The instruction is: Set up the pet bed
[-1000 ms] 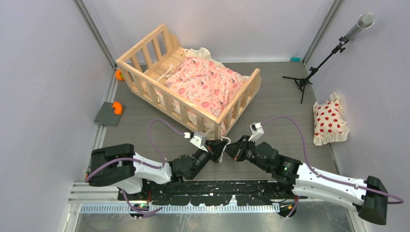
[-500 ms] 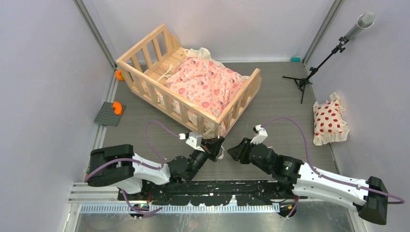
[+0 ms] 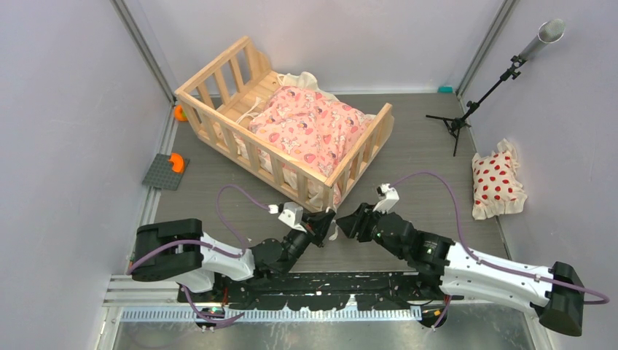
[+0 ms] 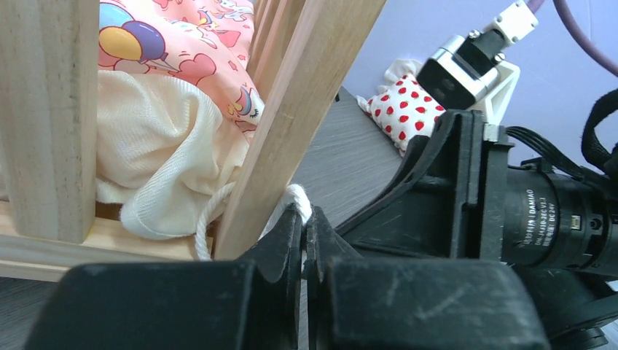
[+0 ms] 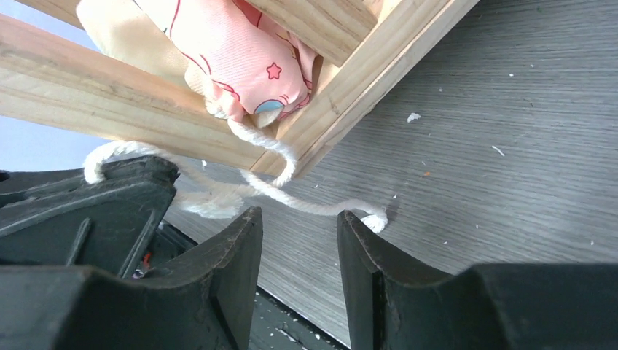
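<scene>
Cord (image 4: 297, 194) of pink cushion (image 3: 310, 127): pinched in closed left gripper (image 4: 302, 219) at pet bed (image 3: 358, 146) corner | right gripper (image 5: 299, 226): jaws parted, empty, just beside cord

The left arm (image 3: 218, 261) and right arm (image 3: 484, 275) are wearing white shells between black joints. A purple cable (image 3: 235, 186) is looping along each, and the left hand (image 4: 304, 216) and right hand (image 5: 299, 222) are showing matte black.

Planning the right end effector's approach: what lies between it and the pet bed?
A loose white cord trails from the pet bed across the table; right wrist view.
</scene>
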Robot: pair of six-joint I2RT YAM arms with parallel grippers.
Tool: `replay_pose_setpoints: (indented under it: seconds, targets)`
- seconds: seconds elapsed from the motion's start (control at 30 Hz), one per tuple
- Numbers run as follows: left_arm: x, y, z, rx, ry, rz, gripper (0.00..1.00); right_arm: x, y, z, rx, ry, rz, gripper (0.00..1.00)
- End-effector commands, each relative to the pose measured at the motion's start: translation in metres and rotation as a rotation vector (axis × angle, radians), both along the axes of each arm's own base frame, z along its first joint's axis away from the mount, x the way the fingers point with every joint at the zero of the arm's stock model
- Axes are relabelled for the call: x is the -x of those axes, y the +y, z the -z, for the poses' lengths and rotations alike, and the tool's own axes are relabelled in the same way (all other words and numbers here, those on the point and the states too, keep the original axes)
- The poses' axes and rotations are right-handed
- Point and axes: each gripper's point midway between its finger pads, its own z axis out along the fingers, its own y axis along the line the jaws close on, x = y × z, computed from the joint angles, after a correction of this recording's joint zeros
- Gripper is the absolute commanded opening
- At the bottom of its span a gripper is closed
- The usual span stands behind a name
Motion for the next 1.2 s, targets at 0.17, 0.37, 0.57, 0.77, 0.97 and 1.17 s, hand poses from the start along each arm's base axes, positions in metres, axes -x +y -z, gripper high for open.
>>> replay_pose_setpoints:
  seconds: [0.17, 0.37, 0.57, 0.77, 0.97, 1.17]
  targets:
    - [-0.001, 0.009, -0.022, 0.084, -0.013, -0.034, 0.00, -0.022, 0.022, -0.032, 0.016, -0.133, -0.071, 0.50]
    - [-0.001, 0.008, -0.024, 0.087, -0.013, -0.032, 0.00, -0.032, 0.017, -0.030, 0.020, -0.139, -0.099, 0.47]
    - [-0.001, 0.007, -0.024, 0.086, -0.016, -0.032, 0.00, -0.031, 0.023, -0.031, 0.015, -0.149, -0.187, 0.44]
    - [-0.001, 0.006, -0.026, 0.085, -0.020, -0.030, 0.00, -0.028, 0.029, -0.028, 0.024, -0.155, -0.251, 0.44]
    - [0.000, 0.005, -0.025, 0.086, -0.019, -0.026, 0.00, -0.032, 0.030, -0.030, 0.017, -0.175, -0.265, 0.42]
    - [0.000, 0.005, -0.025, 0.086, -0.018, -0.024, 0.00, -0.037, 0.030, -0.031, 0.034, -0.194, -0.262, 0.37]
